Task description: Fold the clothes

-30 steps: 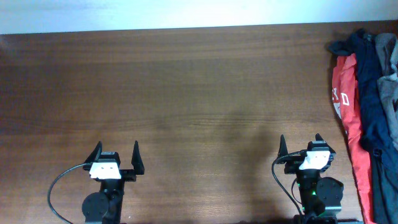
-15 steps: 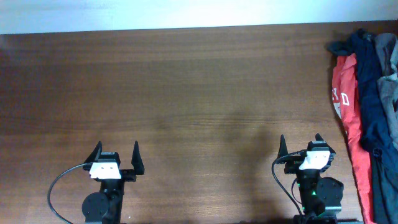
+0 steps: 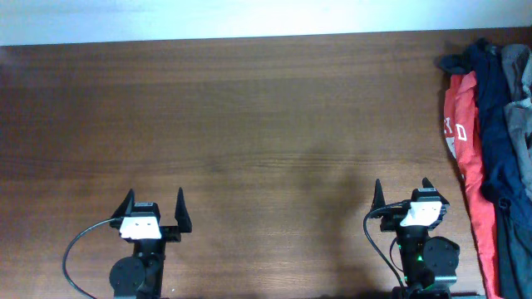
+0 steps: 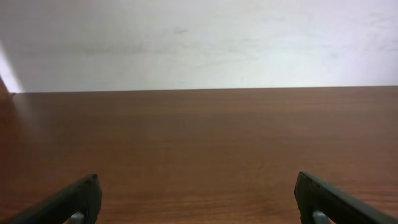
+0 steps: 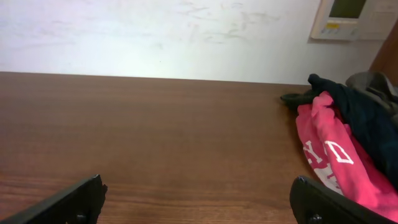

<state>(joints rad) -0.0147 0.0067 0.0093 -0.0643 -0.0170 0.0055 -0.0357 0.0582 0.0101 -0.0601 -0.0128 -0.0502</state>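
Note:
The clothes show only as grey cloth (image 3: 520, 123) in a heap at the table's right edge, mostly buried among other garments. A grey fold (image 5: 375, 81) of it peeks out at the far right in the right wrist view. My left gripper (image 3: 156, 193) rests at the near left edge, open and empty, with bare wood between its fingers (image 4: 196, 177). My right gripper (image 3: 401, 183) sits at the near right, also open and empty (image 5: 198, 179). It is a short way left of the heap and touches none of it.
A red garment with white letters (image 3: 461, 141) (image 5: 329, 155) lies along the heap's left side. Navy-blue garments (image 3: 495, 108) (image 5: 360, 115) are draped over it. The brown wooden table (image 3: 249, 124) ends at a white wall, where a pale wall box (image 5: 351, 18) hangs.

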